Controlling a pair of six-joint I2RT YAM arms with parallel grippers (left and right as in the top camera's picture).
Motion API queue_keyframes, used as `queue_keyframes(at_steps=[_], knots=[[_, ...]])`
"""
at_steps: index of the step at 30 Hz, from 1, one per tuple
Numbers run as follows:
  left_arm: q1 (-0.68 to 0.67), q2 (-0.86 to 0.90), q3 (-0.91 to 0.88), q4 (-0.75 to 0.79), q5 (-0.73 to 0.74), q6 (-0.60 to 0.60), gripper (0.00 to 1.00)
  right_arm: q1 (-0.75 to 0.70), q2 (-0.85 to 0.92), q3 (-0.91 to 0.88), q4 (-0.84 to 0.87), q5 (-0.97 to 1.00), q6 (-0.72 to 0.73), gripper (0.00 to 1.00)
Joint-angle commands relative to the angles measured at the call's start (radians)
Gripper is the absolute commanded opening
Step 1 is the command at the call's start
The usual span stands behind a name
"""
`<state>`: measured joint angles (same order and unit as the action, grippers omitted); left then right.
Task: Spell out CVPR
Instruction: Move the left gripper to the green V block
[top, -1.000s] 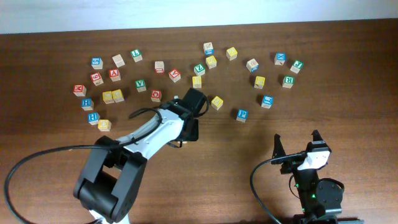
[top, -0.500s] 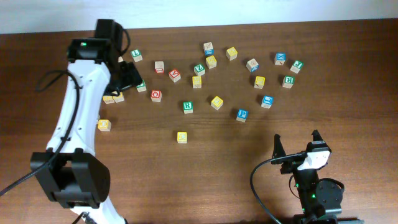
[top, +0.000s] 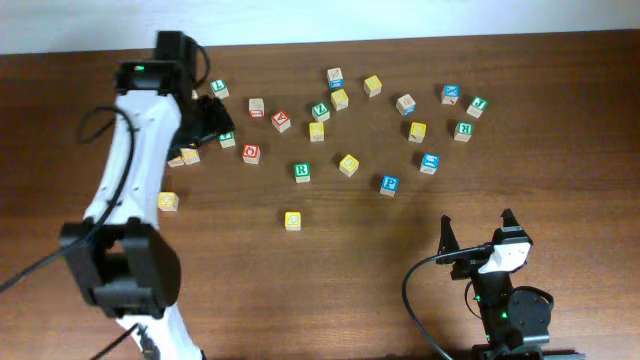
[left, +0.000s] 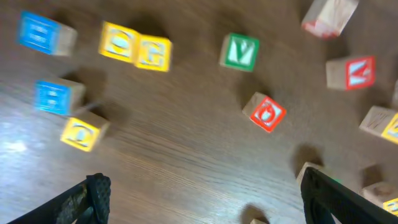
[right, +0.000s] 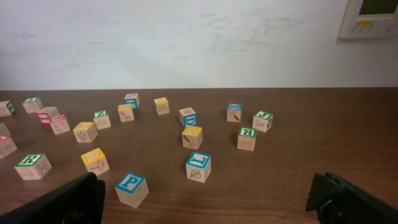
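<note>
Overhead: C cube (top: 292, 220) sits alone on the front of the surface (top: 350, 270), probably the word's start. R cube (top: 301, 172) and P cube (top: 389, 184) lie loose behind it. Left pincer (top: 213, 122) is over the far-left cluster, by the V cube (top: 227, 139).
Left wrist: blurred; jaws apart and empty, V cube (left: 239, 51) ahead, likely the next pick.
Right wrist: right pincer (right: 205, 186) is apart and idle, P cube (right: 131, 189) nearest.

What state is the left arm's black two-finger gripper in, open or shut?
Open: the black left gripper has its fingers wide apart, gripping nothing.
</note>
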<state>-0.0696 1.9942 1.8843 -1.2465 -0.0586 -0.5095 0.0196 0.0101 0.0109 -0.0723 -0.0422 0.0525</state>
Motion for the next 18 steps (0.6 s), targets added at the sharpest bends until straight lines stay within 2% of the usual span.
queue_keyframes(at_steps=[1,4,5,6,10,12,18], knots=[[-0.044,0.051,0.011,0.010,0.011,0.039,0.89,-0.008,-0.006,-0.005,-0.005,0.002,0.000,0.98],[-0.052,0.051,0.011,0.047,0.011,0.055,0.90,-0.008,-0.006,-0.005,-0.005,0.002,0.000,0.98],[-0.052,0.051,0.011,0.062,0.011,0.055,0.98,-0.008,-0.006,-0.005,-0.005,0.002,0.000,0.98],[-0.052,0.051,0.011,0.070,0.011,0.055,0.99,-0.008,-0.006,-0.005,-0.005,0.002,0.000,0.98],[-0.052,0.051,0.011,0.094,0.006,0.055,0.99,-0.008,-0.006,-0.005,-0.005,0.002,0.000,0.98],[-0.050,0.053,0.011,0.095,-0.148,0.055,0.99,-0.008,-0.006,-0.005,-0.005,0.002,0.000,0.98],[-0.049,0.055,0.011,0.095,-0.223,0.055,0.99,-0.008,-0.006,-0.005,-0.005,0.002,0.000,0.98]])
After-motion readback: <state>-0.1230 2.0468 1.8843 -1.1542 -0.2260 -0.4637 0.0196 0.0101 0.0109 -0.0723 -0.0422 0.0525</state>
